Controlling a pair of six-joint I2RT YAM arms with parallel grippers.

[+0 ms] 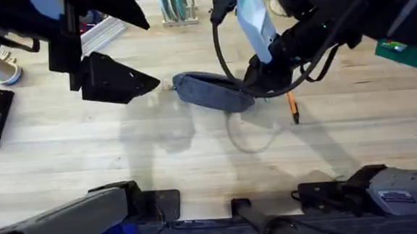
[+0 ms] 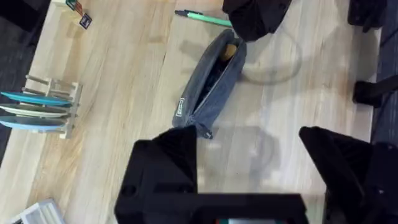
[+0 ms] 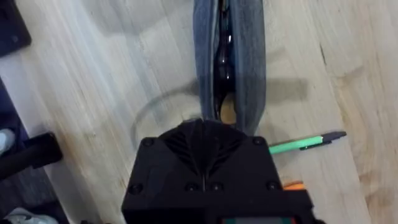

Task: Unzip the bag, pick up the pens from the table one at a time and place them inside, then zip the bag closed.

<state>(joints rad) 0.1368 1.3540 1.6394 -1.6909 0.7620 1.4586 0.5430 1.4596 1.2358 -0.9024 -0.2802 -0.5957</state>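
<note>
- You are looking at the bag (image 1: 213,91) lying on the table (image 1: 196,154) a little above the middle of the overhead frame, slanting from upper left down to lower right.
- Its zipper is already standing open: in the right wrist view the mouth of the bag (image 3: 227,56) is gaping along its length, and something yellowish is showing at the end nearest the gripper. You cannot tell from these pictures what that item is.
- Both pens are lying outside the bag. The green pen (image 3: 305,142) is resting on the wood just beside the open end, and the orange pen (image 1: 293,106) is sitting to the right of the bag in the overhead frame, just beside the right arm's cable.
- Your right gripper (image 1: 264,81) is hovering low over the right end of the bag, close to the green pen (image 2: 204,17). Its fingertips are hidden under the wrist body; it is pinched shut, but you cannot tell whether it is carrying anything.
- Your left gripper (image 2: 249,171) is hanging spread wide and carrying nothing, above the near end of the bag (image 2: 208,87) in the left wrist view, apart from the fabric.
- As a judgement, you are finishing the unzip step only; you are moving the shut right gripper over the open bag. Both pens and the closing of the zipper are remaining.
</note>
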